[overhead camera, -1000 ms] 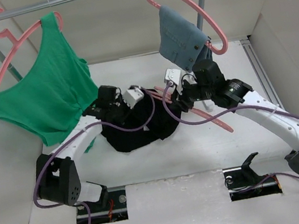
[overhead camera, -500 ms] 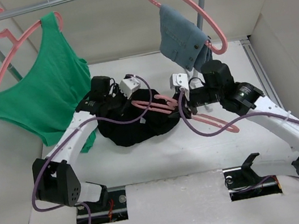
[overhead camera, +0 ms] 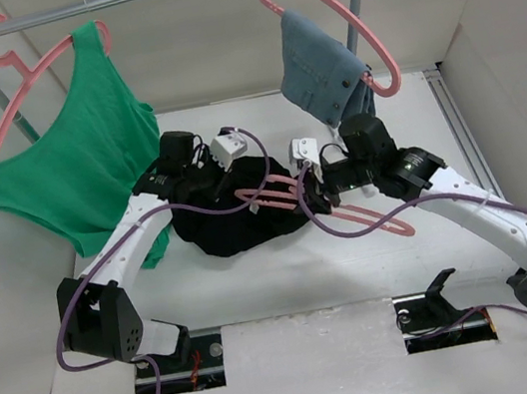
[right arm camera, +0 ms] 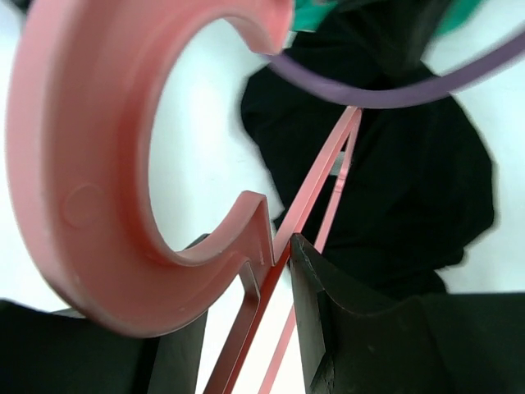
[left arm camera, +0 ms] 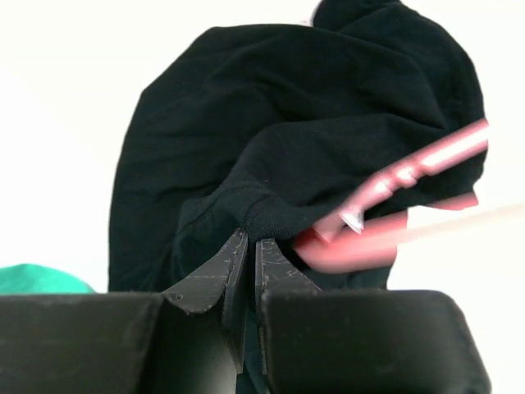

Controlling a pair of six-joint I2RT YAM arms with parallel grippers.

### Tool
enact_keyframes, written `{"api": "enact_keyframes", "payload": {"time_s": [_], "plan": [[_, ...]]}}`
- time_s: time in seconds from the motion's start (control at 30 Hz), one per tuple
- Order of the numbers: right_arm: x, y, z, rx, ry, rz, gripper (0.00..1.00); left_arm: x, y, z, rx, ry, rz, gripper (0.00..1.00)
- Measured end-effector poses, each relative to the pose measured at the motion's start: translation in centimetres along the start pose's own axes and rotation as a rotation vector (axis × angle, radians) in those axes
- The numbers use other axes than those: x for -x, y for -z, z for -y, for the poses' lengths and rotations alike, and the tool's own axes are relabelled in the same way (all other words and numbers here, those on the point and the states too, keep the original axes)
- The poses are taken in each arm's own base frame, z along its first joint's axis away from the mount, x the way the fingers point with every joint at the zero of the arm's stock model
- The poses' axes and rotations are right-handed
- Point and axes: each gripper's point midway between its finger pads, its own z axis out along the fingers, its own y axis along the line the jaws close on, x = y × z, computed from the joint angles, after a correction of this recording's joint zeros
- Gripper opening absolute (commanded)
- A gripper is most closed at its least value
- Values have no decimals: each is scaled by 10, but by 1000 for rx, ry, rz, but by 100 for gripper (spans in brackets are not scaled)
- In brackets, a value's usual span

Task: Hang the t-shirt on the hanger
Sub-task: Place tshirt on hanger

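The left gripper (left arm camera: pixel 246 243) pinches a fold of the black t-shirt (overhead camera: pixel 231 225), its arm stretched forward and angled inward. The right gripper (right arm camera: pixel 279 246) clamps the hanger (overhead camera: pixel 373 217) below its hook, its forearm angled leftward. The hanger's far end meets the bunched shirt on the table (overhead camera: pixel 309 285).

High fixed view looking down from behind, both wrist views close in, sharing t-shirt (left arm camera: pixel 287 123) and hanger (right arm camera: pixel 74 205)

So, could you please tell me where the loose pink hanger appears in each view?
Top view: hanger at centre, running right from the black t-shirt.
Left wrist: hanger right of centre, against the t-shirt.
Right wrist: hanger hook fills the left.
Shared landmark: the black t-shirt.
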Motion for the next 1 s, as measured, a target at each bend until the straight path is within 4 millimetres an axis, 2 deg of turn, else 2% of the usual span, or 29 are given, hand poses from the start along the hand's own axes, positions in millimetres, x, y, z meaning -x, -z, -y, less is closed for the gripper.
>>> {"api": "enact_keyframes", "payload": {"time_s": [0.13, 0.3, 0.4, 0.6, 0.8, 1.0], "plan": [[-2, -2, 21, -99, 5, -19, 0, -2, 0, 7, -33, 8, -6, 0], [-4, -18, 38, -124, 11, -11, 0, 2, 4, 14, -68, 13, -4, 0], [-3, -31, 41, -93, 24, 13, 0, 26, 11, 14, -74, -4, 42, 0], [18, -39, 32, -7, 86, 106, 0, 99, 43, 4, -54, -78, 191, 0], [46, -34, 34, -4, 179, 193, 0, 127, 62, 23, -143, -107, 241, 0], [63, -32, 58, -42, 230, 253, 0, 149, 75, 53, -287, -119, 278, 0]]}}
